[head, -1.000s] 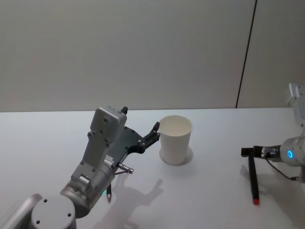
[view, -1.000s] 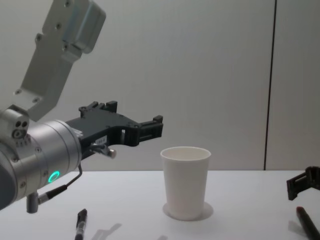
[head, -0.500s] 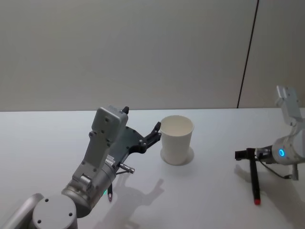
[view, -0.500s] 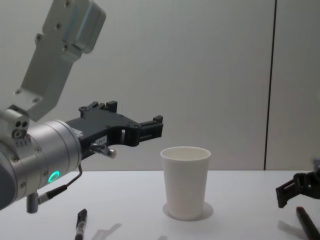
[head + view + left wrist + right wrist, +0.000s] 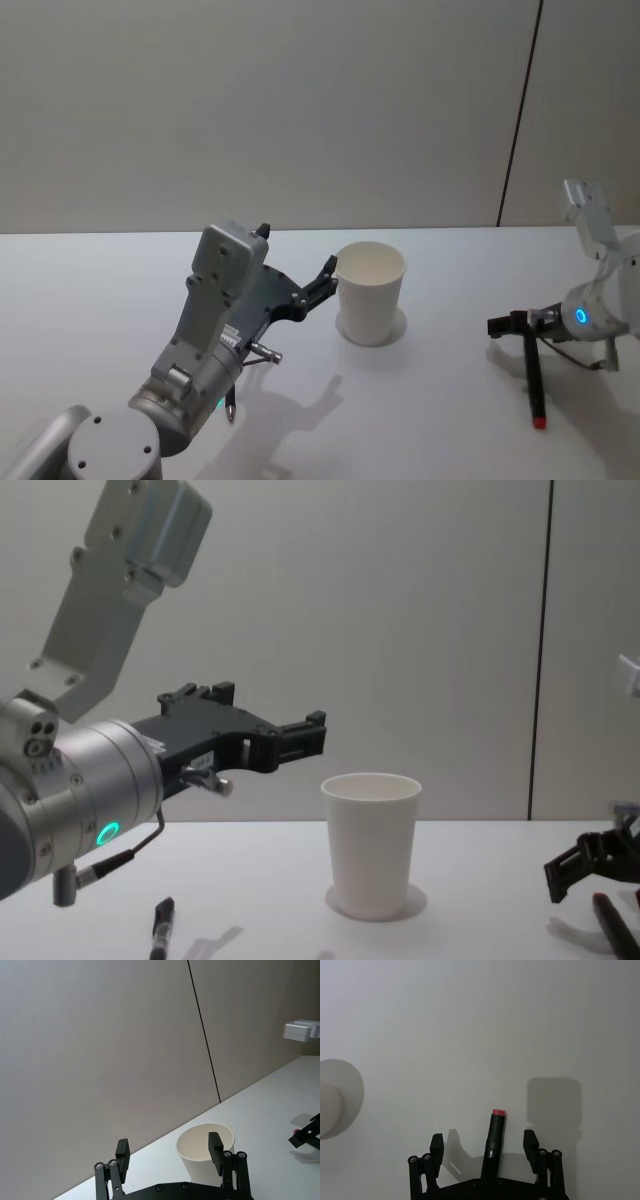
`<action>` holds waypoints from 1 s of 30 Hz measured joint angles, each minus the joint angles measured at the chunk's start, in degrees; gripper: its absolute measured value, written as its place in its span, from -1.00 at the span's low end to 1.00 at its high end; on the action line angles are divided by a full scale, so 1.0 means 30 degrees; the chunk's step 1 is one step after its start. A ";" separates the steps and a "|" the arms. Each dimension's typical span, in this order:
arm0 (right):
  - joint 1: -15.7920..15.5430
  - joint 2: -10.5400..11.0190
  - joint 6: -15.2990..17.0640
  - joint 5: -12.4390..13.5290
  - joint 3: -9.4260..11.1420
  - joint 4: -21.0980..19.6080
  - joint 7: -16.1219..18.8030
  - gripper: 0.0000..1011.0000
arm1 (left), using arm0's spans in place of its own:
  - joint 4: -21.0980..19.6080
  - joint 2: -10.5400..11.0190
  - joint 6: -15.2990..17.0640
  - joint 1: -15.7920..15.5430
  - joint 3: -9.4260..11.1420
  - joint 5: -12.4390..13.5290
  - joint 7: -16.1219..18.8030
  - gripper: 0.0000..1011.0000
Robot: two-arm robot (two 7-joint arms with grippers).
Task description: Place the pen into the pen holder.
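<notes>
Right claw [image 5: 483, 1139]: spread wide, low over the worktop [image 5: 440, 400] on the robot's right side, holding nothing. The right wrist view shows one finger on either side of the pen [image 5: 495, 1130]. The barrel runs out between them with a red end pointing away from the claw. No contact with the barrel is evident. In the head view this claw [image 5: 508, 324] sits at the pen's far end.

Pen [image 5: 533, 375]: lying flat on the worktop, well apart from the pen holder [image 5: 372, 295], which stands upright and open near the middle.

Left claw [image 5: 169, 1145]: spread and empty. It is raised beside the pen holder's rim on the robot's left. The chest view shows it above and clear of the rim.

A second pen [image 5: 162, 928] lies on the worktop near the left arm, untouched.

Assessment: the step in hand appears to be the pick-up.
- Keep the barrel centred between the fingers.
- Lower until the pads bracket it just above the surface, then close squarely across it so it cannot roll out.
- A hold at the far end should leave enough free length to tip the pen upright.
- The holder looks light and easily toppled, so the pen is best brought down from above the rim.
</notes>
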 joint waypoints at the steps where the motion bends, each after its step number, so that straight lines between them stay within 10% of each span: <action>1: 0.0039 -0.0003 -0.0008 -0.0061 -0.0002 0.0068 0.0065 0.98 | -0.0001 -0.0001 0.0001 0.0001 0.0000 0.0000 0.0000 0.99; 30: 0.0395 -0.0206 -0.0167 -0.1495 0.0089 0.1188 0.1774 0.98 | 0.0000 -0.0001 0.0001 0.0001 0.0000 0.0001 0.0000 0.99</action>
